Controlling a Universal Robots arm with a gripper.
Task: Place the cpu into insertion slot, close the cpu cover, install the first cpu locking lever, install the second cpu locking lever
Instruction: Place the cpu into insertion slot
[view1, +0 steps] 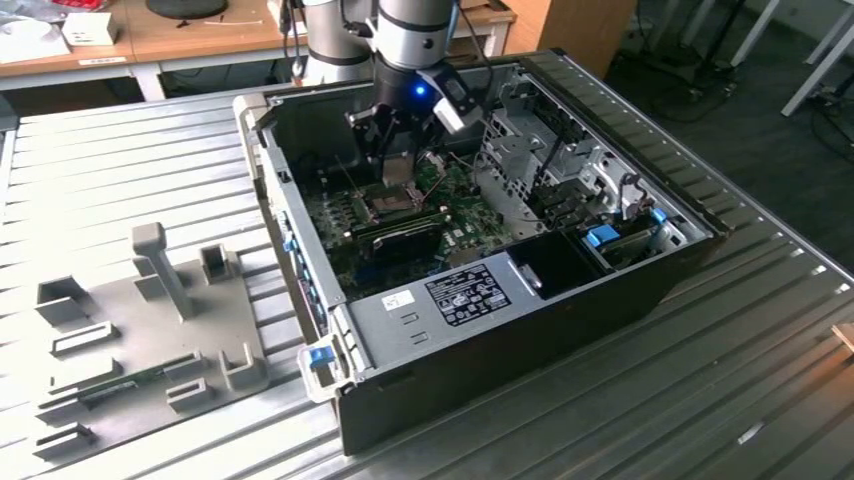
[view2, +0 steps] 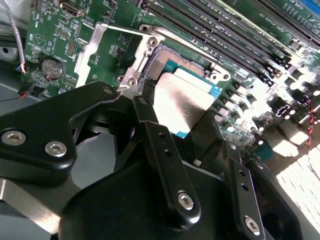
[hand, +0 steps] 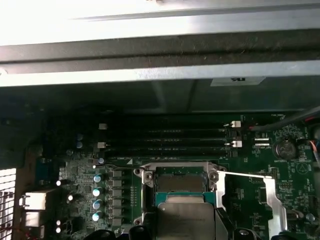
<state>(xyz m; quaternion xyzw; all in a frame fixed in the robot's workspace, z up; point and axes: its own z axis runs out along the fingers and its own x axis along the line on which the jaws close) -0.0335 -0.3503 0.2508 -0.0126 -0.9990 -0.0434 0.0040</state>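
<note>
**Exterior view: black gripper (view1: 398, 168) inside open black computer case (view1: 534, 330)**

It hangs at 12 o'clock of the square dark insertion slot (view1: 387, 207). In the second wrist view its 2 fingers (view2: 155, 140) pinch the flat silver-grey cpu (view2: 182, 97) over that slot; the thin shiny metal cpu cover (view2: 92, 50) stands swung open.

open computer case (view1: 534, 340) on ribbed metal table (view1: 747, 350), grey fixture tray (view1: 127, 345) to the exterior view's left
</note>
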